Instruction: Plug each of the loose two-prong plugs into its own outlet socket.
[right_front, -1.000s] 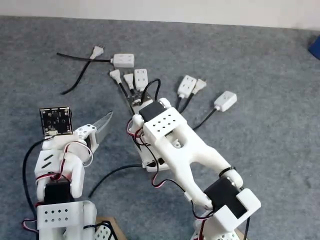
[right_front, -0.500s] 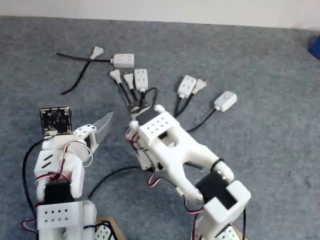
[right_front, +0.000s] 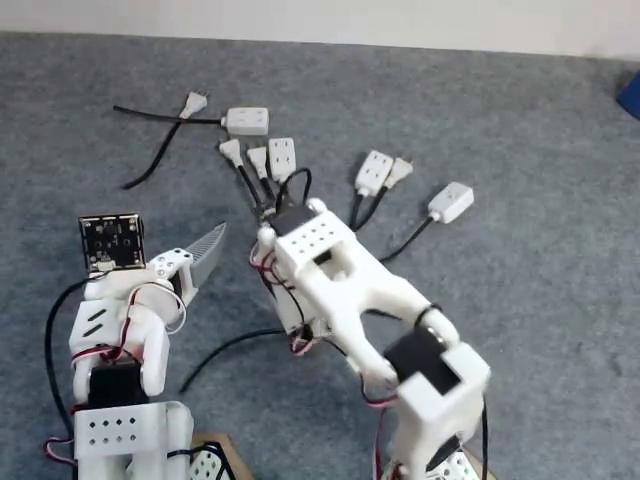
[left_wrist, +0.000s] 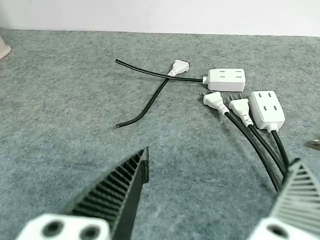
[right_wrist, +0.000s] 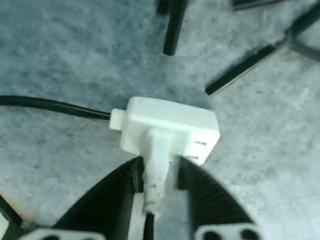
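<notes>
My right gripper (right_wrist: 156, 171) is opening around a white two-prong plug (right_wrist: 154, 172), which stands against the side of a white outlet socket (right_wrist: 167, 129) lying on the carpet. In the high view the right arm (right_front: 335, 270) covers that spot at the table's middle. Beyond it lie two loose plugs (right_front: 231, 150) (right_front: 258, 157) beside a socket (right_front: 283, 155). Farther back, a plug (right_front: 194, 102) lies near another socket (right_front: 247, 121). To the right, a fourth plug (right_front: 400, 169) lies next to a socket (right_front: 372, 172), with a lone socket (right_front: 451, 201) beyond. My left gripper (left_wrist: 220, 161) hangs open over bare carpet at the near left.
Black cables (right_front: 155, 160) trail over the grey carpet from plugs and sockets. A small dark circuit board (right_front: 112, 240) sits on the left arm. A blue object (right_front: 630, 95) shows at the far right edge.
The right arm has swung a little to the left and its elbow has drawn in. The left arm has not moved.
</notes>
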